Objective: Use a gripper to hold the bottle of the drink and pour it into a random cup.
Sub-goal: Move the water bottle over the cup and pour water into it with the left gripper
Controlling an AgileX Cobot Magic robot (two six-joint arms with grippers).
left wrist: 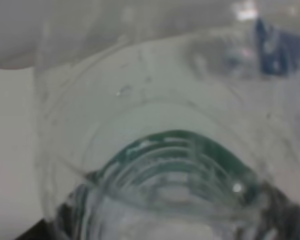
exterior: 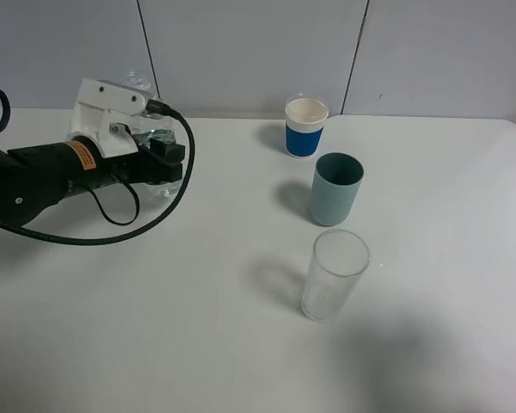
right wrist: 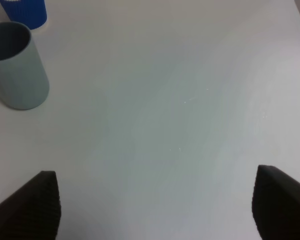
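Observation:
My left gripper reaches in from the left of the table and is shut on the bottle of the drink, a clear plastic bottle mostly hidden behind the white and black hand. In the left wrist view the bottle fills the frame, its clear ribbed wall showing a dark green band. The grey-teal cup stands upright right of the table's centre, well apart from the bottle. In the right wrist view the cup shows far from my right gripper, which is open over bare table.
A white cup with a blue band stands behind the teal cup, and a clear glass stands in front of it. The three form a line. The blue-banded cup also shows in the right wrist view. A black cable loops under the left arm.

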